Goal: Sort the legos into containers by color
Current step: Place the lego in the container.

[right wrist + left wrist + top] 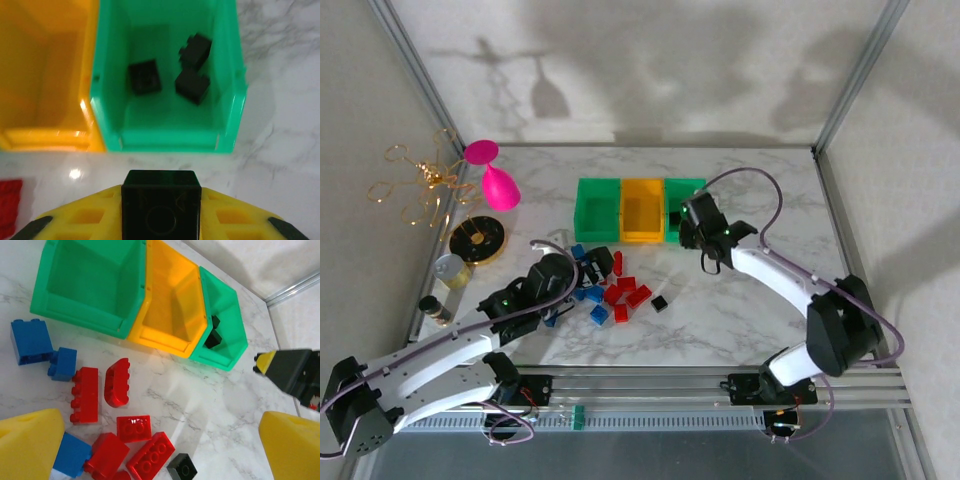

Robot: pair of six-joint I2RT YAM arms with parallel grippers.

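Note:
Three joined containers stand in a row: a left green bin (598,236), an orange bin (642,237) and a right green bin (685,186). Three black legos (145,76) lie in the right green bin (170,137). My right gripper (161,212) is shut on a black lego (161,200) just in front of that bin. It also shows from above (692,232). My left gripper (160,442) is open above the loose pile (582,270). Under it lie red legos (134,428), blue legos (31,340) and a black lego (182,467).
A round gold-and-black dish (479,238), a pink goblet (495,182), a gold wire ornament (425,182) and two small jars (450,270) stand at the left. The loose black lego (660,303) lies right of the pile. Metal frame posts edge the marble table.

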